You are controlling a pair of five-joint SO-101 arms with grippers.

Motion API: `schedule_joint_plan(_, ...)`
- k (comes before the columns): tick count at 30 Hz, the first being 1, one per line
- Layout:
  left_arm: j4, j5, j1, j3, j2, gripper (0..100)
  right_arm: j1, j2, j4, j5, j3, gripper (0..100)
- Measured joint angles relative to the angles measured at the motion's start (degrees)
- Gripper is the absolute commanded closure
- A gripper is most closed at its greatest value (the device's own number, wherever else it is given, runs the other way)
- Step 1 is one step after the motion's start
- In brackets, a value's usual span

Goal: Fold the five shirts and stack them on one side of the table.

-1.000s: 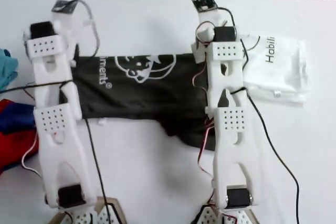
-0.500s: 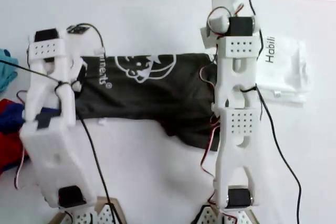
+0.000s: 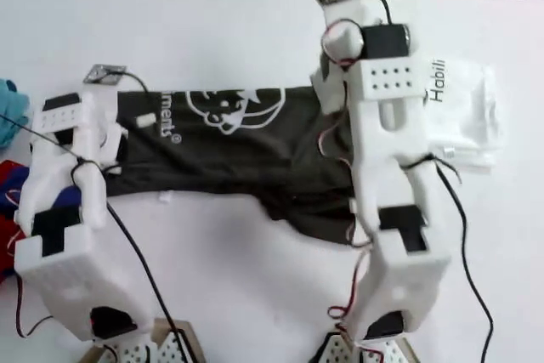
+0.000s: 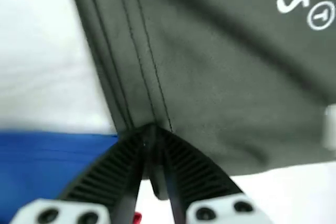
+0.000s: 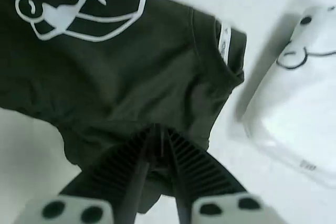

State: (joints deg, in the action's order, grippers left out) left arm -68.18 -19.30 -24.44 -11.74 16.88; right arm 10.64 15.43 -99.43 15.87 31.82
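Left jaws pinch an end of the dark shirt (image 3: 238,150); right jaws are closed and empty above it. I count one white shirt (image 3: 463,112) folded near the bench's right edge, with the coloured shirts (image 3: 7,193) at its left edge not yet done.

Robotics lab bench: white table (image 3: 246,31) carrying wire-strung left arm (image 3: 68,210), right arm (image 3: 391,125).

White lettering (image 3: 161,112) and a cartoon outline (image 3: 234,108) printed across the dark shirt (image 3: 238,146), closing with a small circled mark (image 4: 321,15). Dark lettering (image 3: 436,81) along the folded white shirt (image 3: 463,121). Neck label (image 5: 224,43) in the dark collar, seemingly too small to read.
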Motion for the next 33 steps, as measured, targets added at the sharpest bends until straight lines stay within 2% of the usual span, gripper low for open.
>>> schedule_joint_plan(6, 0.4, -1.7, -1.7, 0.0, 1.8, 97, -4.2, -14.2, 3.2, 0.0, -22.8, 97.8)
schedule_joint_plan(10, -2.8, -2.7, -2.7, 1.7, 1.9, 97, -5.3, -20.8, 11.9, 1.9, -39.9, 97.8)
schedule_joint_plan(13, -7.6, -2.5, -3.3, 5.4, 1.9, 97, -4.2, -25.0, 19.4, 2.6, -51.1, 97.8)
schedule_joint_plan(17, -13.9, -2.0, -3.1, 12.0, 1.9, 97, -1.5, -27.7, 28.6, 2.9, -59.1, 97.8)
schedule_joint_plan(22, -19.3, -1.2, 0.4, 14.7, 2.5, 97, 4.3, -28.0, 30.6, 2.9, -63.6, 97.7)
schedule_joint_plan(26, -17.9, -0.4, 1.5, 10.6, 2.4, 97, 6.9, -28.1, 29.8, 2.9, -65.3, 95.9)
schedule_joint_plan(30, -10.5, -0.3, 1.6, 3.7, 2.5, 97, 10.5, -28.1, 28.7, 6.9, -68.9, 89.5)
schedule_joint_plan(33, -4.0, -0.3, 1.7, -0.9, 2.3, 97, 12.7, -28.1, 28.7, 10.5, -71.7, 89.0)
